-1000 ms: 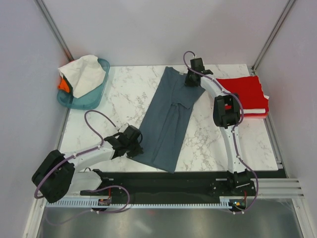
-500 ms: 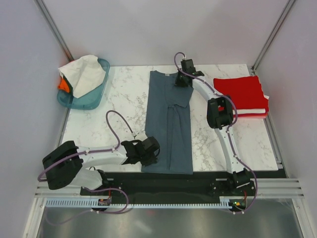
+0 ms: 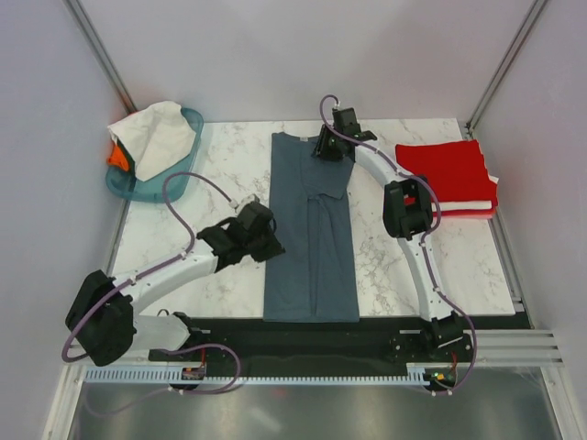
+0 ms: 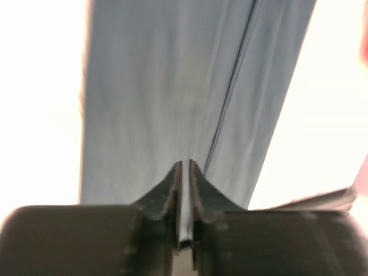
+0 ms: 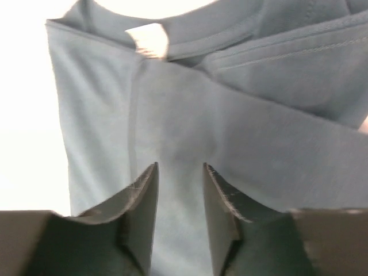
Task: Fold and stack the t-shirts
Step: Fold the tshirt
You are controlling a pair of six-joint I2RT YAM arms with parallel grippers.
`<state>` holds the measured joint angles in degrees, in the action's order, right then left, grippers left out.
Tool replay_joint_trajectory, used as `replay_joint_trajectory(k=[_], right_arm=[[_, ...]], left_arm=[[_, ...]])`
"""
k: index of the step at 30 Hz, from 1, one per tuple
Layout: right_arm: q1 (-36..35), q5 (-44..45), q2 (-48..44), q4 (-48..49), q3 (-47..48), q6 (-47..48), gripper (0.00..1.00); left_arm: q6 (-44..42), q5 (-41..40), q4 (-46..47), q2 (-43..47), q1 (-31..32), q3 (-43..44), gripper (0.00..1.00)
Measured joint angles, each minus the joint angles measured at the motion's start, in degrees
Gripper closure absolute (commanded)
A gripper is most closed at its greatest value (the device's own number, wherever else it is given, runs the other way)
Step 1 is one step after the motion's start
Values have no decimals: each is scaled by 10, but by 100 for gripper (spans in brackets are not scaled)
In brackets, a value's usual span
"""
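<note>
We see the grey shirt (image 3: 312,247) folded long down the middle of the worktop (image 3: 229,183), with the red stack (image 3: 445,174) far right. The right fingers (image 5: 144,195) stand parted over the grey collar (gripping nothing). The left fingers (image 4: 171,187), all but closed and empty, are at its left edge.

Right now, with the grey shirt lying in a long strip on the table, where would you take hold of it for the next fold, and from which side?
Probably the hem, at its two corners, coming from the near edge of the table. The grey shirt lies flat and narrow, collar at the far end, so the hem can lift toward it.
</note>
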<state>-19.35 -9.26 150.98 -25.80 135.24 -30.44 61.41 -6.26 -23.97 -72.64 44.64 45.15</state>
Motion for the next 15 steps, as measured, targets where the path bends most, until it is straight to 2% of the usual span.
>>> replay_joint_trajectory(k=[1, 3, 4, 8, 10, 11, 13, 14, 15], right_arm=[[-1, -3, -9, 0, -7, 1, 50], [-2, -8, -39, 2, -29, 3, 50], [-2, -10, -59, 4, -41, 5, 51], [-1, -15, -155, 21, -108, 13, 53], [1, -19, -217, 28, -158, 16, 58], [3, -23, -247, 40, -188, 18, 65], [8, -25, -306, 47, -249, 21, 71], [11, -23, -335, 57, -287, 23, 79], [13, -23, -361, 64, -324, 25, 83]], left_arm=[[-19, 5, 0, 0, -24, 13, 78], [-54, 6, -2, -2, -64, 41, 60], [-71, 6, 0, -4, -80, 54, 57], [-117, 23, 16, -30, -142, 93, 57], [-135, 31, 29, -58, -170, 111, 60], [-142, 35, 33, -76, -183, 121, 61], [-152, 39, 44, -109, -197, 139, 64], [-156, 39, 49, -129, -201, 149, 64], [-160, 39, 54, -146, -204, 157, 65]])
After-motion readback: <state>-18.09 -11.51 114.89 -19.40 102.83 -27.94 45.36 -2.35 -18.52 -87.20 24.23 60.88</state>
